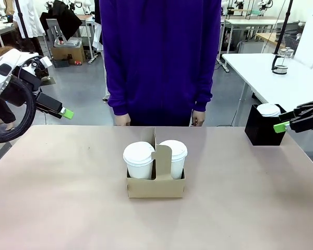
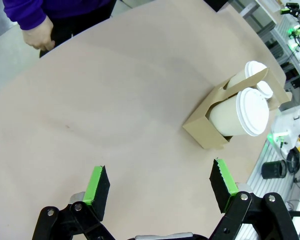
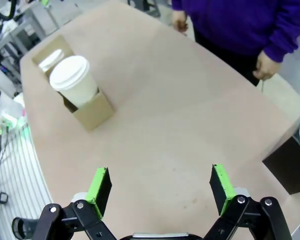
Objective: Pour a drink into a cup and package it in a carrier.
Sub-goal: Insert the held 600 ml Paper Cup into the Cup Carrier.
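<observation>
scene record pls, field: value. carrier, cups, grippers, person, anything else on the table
carrier: brown cardboard carrier at mid-table, upright, handle tab up between the slots
cups: two white paper cups, left cup and right cup, both lidded, one in each slot
left gripper: open, holding nothing, above bare table
right gripper: open, holding nothing, above bare table
person: purple sleeves, standing at the far edge, hand at table edge, touching nothing
other: black box at far right corner, white lids on top
table: tan surface
</observation>
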You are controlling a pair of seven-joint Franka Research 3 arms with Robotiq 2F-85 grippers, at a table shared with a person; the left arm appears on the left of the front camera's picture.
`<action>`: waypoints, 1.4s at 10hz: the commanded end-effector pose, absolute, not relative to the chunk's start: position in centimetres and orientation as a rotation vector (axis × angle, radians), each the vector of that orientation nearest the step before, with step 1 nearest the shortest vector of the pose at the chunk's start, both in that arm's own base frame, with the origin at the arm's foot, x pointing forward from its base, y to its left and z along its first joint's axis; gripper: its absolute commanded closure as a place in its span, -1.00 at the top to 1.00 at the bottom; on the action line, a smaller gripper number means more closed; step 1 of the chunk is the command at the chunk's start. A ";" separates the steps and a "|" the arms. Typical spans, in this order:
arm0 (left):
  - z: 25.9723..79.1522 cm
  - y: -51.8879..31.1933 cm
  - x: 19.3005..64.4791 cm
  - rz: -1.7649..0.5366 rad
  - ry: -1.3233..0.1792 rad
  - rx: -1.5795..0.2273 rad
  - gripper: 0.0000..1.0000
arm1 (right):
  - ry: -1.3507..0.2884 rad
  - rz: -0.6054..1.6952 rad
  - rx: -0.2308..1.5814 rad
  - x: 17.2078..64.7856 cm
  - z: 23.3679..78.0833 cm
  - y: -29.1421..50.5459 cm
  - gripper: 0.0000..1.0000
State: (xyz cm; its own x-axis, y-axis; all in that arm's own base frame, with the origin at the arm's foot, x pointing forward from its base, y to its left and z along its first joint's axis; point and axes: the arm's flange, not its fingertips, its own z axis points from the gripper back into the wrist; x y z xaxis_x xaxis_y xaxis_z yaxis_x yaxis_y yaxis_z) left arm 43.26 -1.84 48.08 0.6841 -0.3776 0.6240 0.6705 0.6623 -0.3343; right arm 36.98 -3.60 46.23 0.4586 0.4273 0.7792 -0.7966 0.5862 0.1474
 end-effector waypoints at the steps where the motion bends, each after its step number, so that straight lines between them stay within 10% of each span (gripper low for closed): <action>1: 48.2 -1.9 43.2 -0.620 -0.547 -0.601 1.00 | -0.765 0.813 0.553 37.0 46.2 -3.2 1.00; 14: 48.2 -1.9 43.2 -0.620 -0.547 -0.601 1.00 | -0.765 0.813 0.553 37.0 46.2 -3.2 1.00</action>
